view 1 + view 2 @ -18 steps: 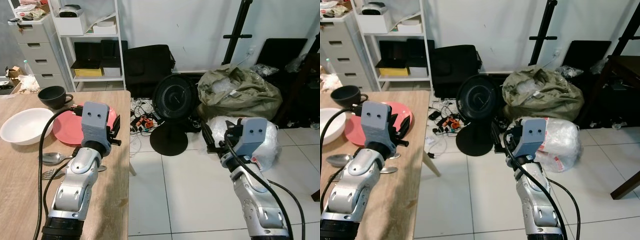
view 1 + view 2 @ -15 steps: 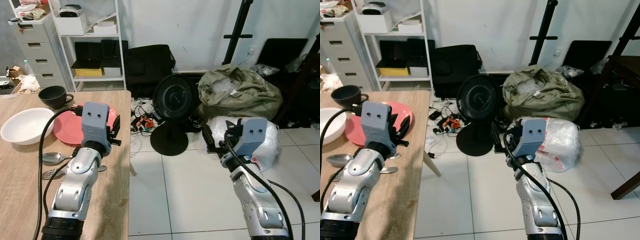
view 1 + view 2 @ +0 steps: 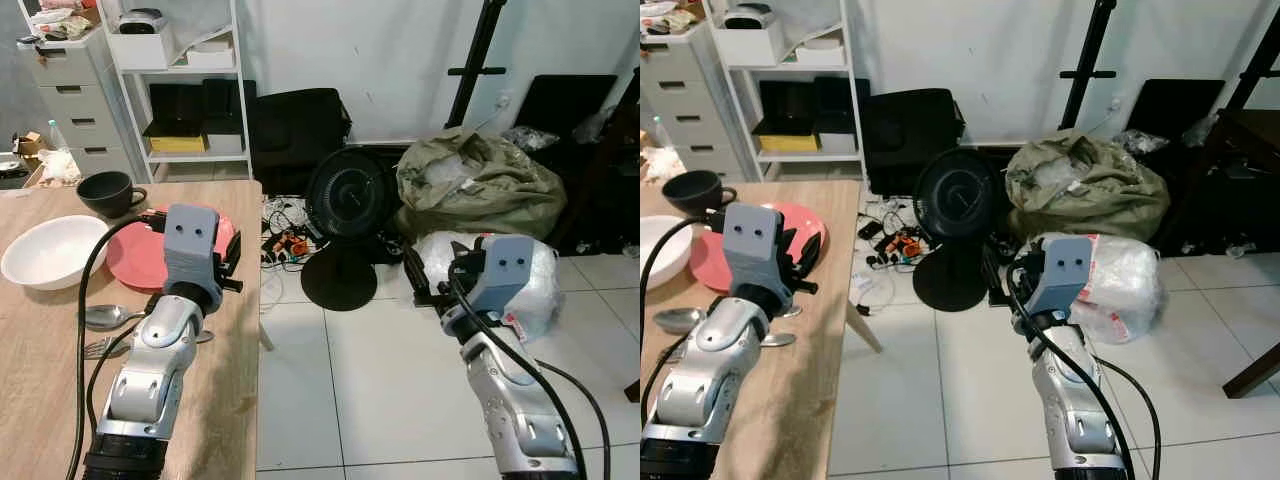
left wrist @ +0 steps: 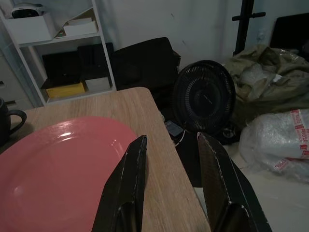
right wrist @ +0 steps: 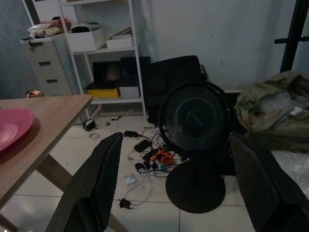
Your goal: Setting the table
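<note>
Nearest, on the light wooden worktop (image 3: 40, 340), a silver metal spoon (image 3: 108, 316) and a silver metal fork (image 3: 97, 347) lie just beside the left arm. The left gripper (image 4: 171, 186) hovers over the worktop's right edge next to the round flat red plate (image 3: 135, 255), its two black fingers (image 4: 126, 183) released with a gap between them and grasping nothing. The right gripper (image 5: 176, 186) hangs over the white tiled floor (image 3: 370, 380), well apart from the worktop, its black fingers (image 5: 94, 181) spread wide and empty. Left of the red plate sits a round white bowl (image 3: 52, 250), and behind the two stands a dark grey ceramic cup (image 3: 108, 193) with a handle. Beyond the worktop's far corner, a round black floor fan (image 3: 345, 200) stands on the floor among tangled cables, with a clear plastic-wrapped bundle (image 3: 545, 275) and a crumpled olive-green sack (image 3: 475, 180) to its right. Against the white wall are a white metal shelf unit (image 3: 185, 80) and a grey drawer cabinet (image 3: 70, 95).
</note>
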